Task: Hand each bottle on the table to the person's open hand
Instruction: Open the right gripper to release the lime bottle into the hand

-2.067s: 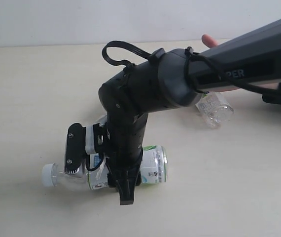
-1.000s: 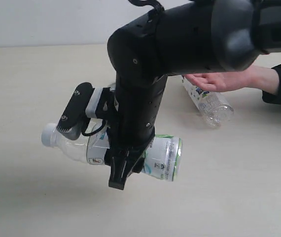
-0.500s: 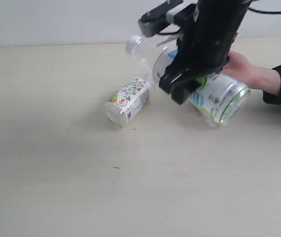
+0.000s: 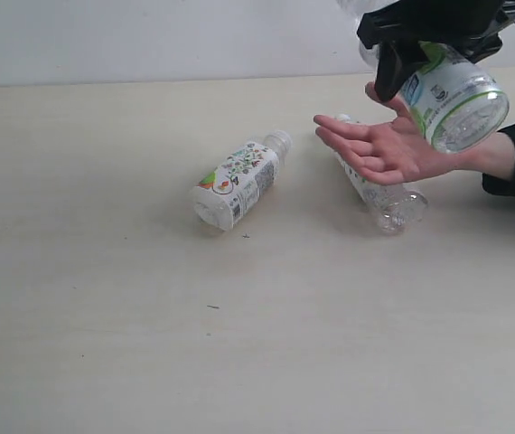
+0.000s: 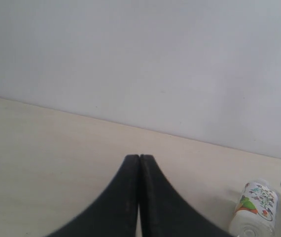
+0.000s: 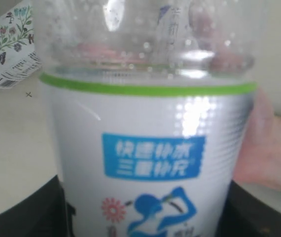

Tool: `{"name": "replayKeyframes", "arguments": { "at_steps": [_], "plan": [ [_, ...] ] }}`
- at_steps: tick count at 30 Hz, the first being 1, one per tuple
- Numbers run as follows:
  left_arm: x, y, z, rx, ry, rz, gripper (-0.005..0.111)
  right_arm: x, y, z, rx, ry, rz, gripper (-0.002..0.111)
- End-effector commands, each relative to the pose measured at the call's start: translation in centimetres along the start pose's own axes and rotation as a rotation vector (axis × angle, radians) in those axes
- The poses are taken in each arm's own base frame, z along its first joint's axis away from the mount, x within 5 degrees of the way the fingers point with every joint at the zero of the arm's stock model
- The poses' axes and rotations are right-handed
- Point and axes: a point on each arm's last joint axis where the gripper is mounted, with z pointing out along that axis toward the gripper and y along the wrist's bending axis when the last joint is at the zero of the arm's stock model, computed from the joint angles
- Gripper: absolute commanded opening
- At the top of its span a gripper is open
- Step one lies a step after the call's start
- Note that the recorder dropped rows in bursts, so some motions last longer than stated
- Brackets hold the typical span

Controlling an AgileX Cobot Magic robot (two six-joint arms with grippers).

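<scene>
**Right claw holds green-banded bottle over the open hand**

Your left claw [image 5: 139, 160] is pressed fully closed, black fingers meeting tip to tip with nothing between them. It hangs over the wide pale cream table [image 4: 104, 316], well apart from the person's bare, palm-up open hand [image 4: 379, 149]. The colourful-print bottle [image 4: 237, 183], small clear plastic with a white flowery label, lies on its side on the table near the hand's left. It is apart from the fingertips, cap end pointing toward the hand. The white-and-blue bottle [image 4: 386, 201], also small clear plastic, lies on the table right under the hand. The fingers cover its middle and its base sticks out on the near side. Your right claw [image 4: 425, 32] is clamped round the white-and-green bottle [image 4: 452, 99], a small clear plastic one with a green band, jaws wide on its body. That bottle is tilted, base out, just above the hand's thumb side. Touching the palm or not: cannot tell.
</scene>
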Motion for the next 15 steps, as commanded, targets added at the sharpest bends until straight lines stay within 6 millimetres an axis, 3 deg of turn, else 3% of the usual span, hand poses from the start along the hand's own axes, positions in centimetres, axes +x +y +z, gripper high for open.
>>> {"name": "replayKeyframes", "arguments": {
  "at_steps": [1, 15],
  "plan": [
    [0.0, 0.0, 0.0, 0.008, -0.007, -0.005, 0.002, -0.3, -0.2, 0.8, -0.027, 0.016, 0.026, 0.0],
    [0.0, 0.0, 0.0, 0.008, -0.007, -0.005, 0.002, 1.5, -0.9, 5.8, -0.001, 0.051, 0.016, 0.0]
  ]
}}
